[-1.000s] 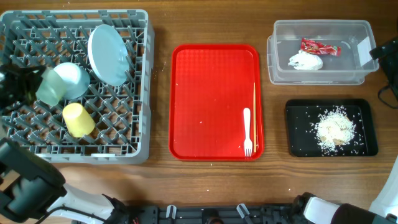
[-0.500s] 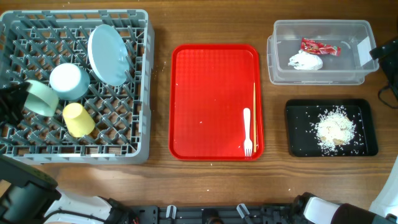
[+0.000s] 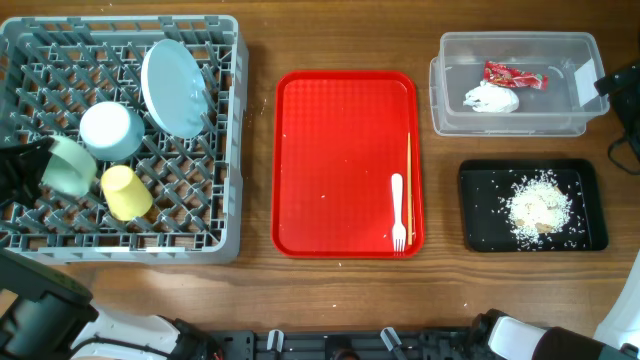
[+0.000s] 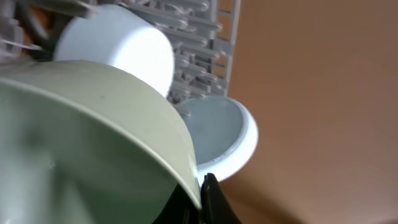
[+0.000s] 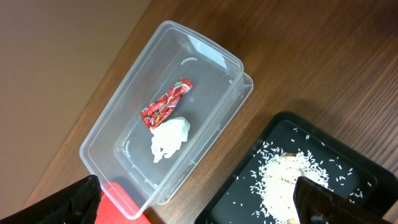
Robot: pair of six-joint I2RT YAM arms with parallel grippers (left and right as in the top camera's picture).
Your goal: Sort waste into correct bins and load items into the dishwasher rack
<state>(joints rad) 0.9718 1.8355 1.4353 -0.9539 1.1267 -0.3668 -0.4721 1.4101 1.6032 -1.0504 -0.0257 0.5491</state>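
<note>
The grey dishwasher rack (image 3: 40, 40) holds the pale blue plate (image 3: 172, 87) on edge, the pale blue bowl (image 3: 110, 130) and the yellow cup (image 3: 126, 192). My left gripper (image 3: 30, 172) is shut on the rim of the light green saucer-bowl (image 3: 68, 166) at the rack's left side; that bowl fills the left wrist view (image 4: 93, 143). The white fork (image 3: 397, 212) and chopsticks (image 3: 410, 185) lie on the red tray (image 3: 330, 130). The clear tub (image 3: 515, 50) holds the red wrapper (image 3: 514, 76) and white tissue (image 3: 493, 98). The black tray (image 3: 480, 215) holds rice crumbs (image 3: 538, 205). My right gripper (image 5: 199, 208) is open and empty above the tub.
The right arm (image 3: 620, 85) sits at the table's right edge beside the clear tub. The red tray lies between the rack and the two bins. Bare wooden table runs along the front edge.
My left gripper has carried the green saucer-bowl slightly leftward and toward the front edge, level over the rack, beside the blue bowl and yellow cup. The right arm has not moved.
</note>
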